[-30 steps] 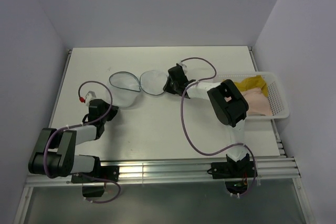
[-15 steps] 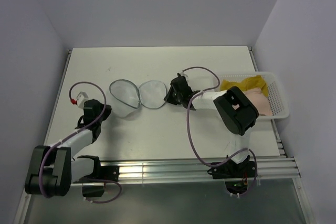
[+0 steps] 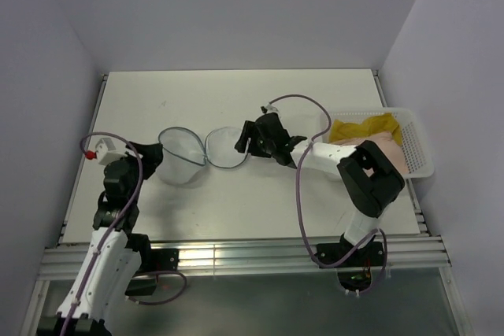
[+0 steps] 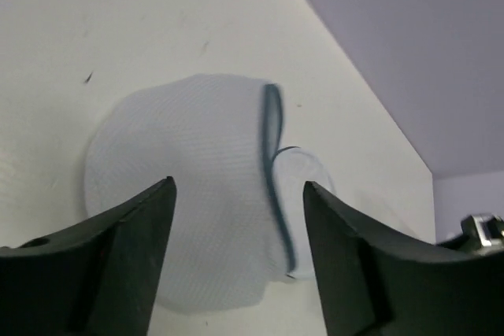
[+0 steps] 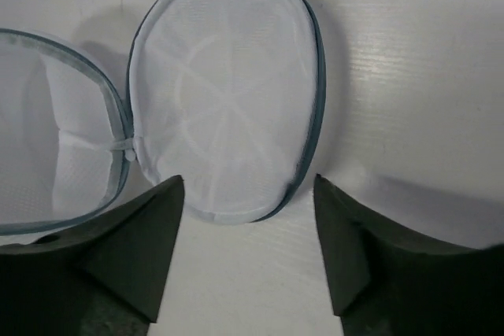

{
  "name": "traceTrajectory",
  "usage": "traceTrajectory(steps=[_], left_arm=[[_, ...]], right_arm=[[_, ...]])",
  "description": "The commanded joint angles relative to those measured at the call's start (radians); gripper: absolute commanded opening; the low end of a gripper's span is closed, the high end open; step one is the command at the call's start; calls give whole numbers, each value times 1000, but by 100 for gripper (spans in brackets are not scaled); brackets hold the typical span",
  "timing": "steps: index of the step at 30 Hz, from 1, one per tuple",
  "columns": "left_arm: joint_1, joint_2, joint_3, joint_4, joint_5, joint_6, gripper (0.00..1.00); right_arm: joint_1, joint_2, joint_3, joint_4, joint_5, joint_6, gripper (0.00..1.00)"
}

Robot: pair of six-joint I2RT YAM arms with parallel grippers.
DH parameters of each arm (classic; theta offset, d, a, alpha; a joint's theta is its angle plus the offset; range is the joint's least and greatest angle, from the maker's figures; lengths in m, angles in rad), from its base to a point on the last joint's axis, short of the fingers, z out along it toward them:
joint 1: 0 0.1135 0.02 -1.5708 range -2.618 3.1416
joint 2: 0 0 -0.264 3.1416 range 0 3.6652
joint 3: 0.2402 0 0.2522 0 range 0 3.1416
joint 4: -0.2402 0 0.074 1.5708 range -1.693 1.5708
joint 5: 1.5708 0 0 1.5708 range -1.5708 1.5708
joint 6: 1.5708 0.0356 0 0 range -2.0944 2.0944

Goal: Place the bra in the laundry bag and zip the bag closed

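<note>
Found laundry bag (image 3: 183, 156) unzipped on the desk (image 3: 315, 92), slightly toward 9 o'clock of centre. Spread as two mesh halves joined at a hinge: domed half at 9, flatter half (image 5: 228, 108) at 3. Nothing inside.

Took the bra (image 3: 386, 151) to be the pink garment in the white basket (image 3: 421, 159) at the 3 o'clock edge, beside yellow cloth (image 3: 366, 126); cannot confirm, partly hidden by the right arm.

Noted right gripper (image 5: 248, 181) spread wide at the flatter half's 3 o'clock rim, holding nothing. Noted left gripper (image 4: 238, 186) equally wide and empty, facing the domed half from 9 o'clock, apart from it.

Risks, as judged:
- Sliding the light mesh across the smooth desk, with neither half pinned.
- Flipping the flatter half shut before loading, through a finger catching its rim.
- Dragging yellow cloth out along with the pink.
- Jamming the zip on fabric left across the rim.

Room: ample bare desk toward 12 and 6 o'clock of the bag. Tight at 9, near desk edge and side wall (image 3: 47, 116). Crowded at 3 by the basket and the right arm's purple cable (image 3: 303, 186).
</note>
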Motion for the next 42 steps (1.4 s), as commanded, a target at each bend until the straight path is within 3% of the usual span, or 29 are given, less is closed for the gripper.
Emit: traceTrajectory(steps=[1, 3, 7, 13, 14, 19, 26, 29, 35, 42], left_arm=[[2, -131, 136, -134, 79, 55, 77], [0, -145, 219, -159, 110, 77, 80], [-41, -136, 319, -136, 220, 141, 84], [-113, -20, 393, -29, 509, 206, 86], [-139, 2, 402, 11, 590, 210, 86], [-250, 143, 466, -48, 750, 288, 88], [-386, 131, 500, -136, 704, 373, 87], [-422, 111, 500, -175, 657, 399, 87], [-439, 80, 500, -207, 584, 407, 86], [-439, 83, 496, -204, 583, 403, 86]], right_arm=[[0, -91, 22, -69, 33, -84, 77], [-6, -153, 39, -115, 61, -115, 82], [-44, -309, 27, -170, 154, -196, 79], [-205, -531, -16, -279, 275, -230, 58], [-281, -545, -39, -296, 301, -228, 54], [-498, -573, -108, -329, 314, -222, 45], [-595, -530, -198, -332, 389, -199, 47], [-624, -472, -188, -327, 334, -210, 47], [-626, -351, -157, -339, 263, -219, 39], [-626, -323, -157, -327, 220, -230, 48]])
